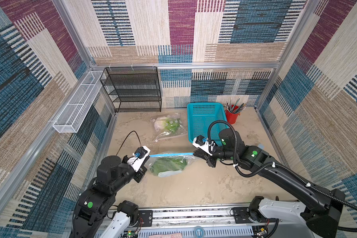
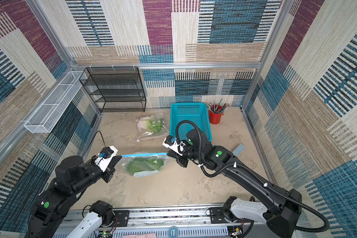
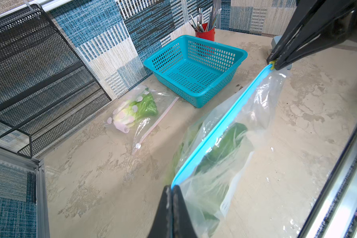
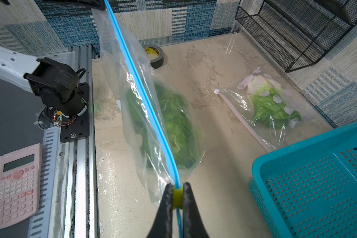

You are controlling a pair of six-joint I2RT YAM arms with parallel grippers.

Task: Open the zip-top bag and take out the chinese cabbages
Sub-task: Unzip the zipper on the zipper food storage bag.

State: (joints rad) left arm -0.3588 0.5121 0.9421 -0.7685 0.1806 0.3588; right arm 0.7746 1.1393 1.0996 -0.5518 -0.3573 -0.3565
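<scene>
Our left gripper [image 3: 171, 186] pinches 1 end of the zip-top bag [image 3: 262, 107]. Our right gripper [image 4: 178, 184] clamps its slider [image 4: 177, 195]. We judge it sealed, 0 chinese cabbages [image 4: 177, 127] out.

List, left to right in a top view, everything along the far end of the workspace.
White wire mesh tray → black mesh shelf rack → clear pink-zip bag holding a cabbage → teal perforated plastic basket → red cup of pencils.

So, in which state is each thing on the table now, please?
Blue-zip bag: zip edge raised, taut, cabbage inside.
Left gripper: shut on its end.
Right gripper: shut on yellow slider.
Pink-zip bag: lying flat, second cabbage inside.
Basket: empty.
Red cup: upright, holding pencils.
Rack: empty.
</scene>
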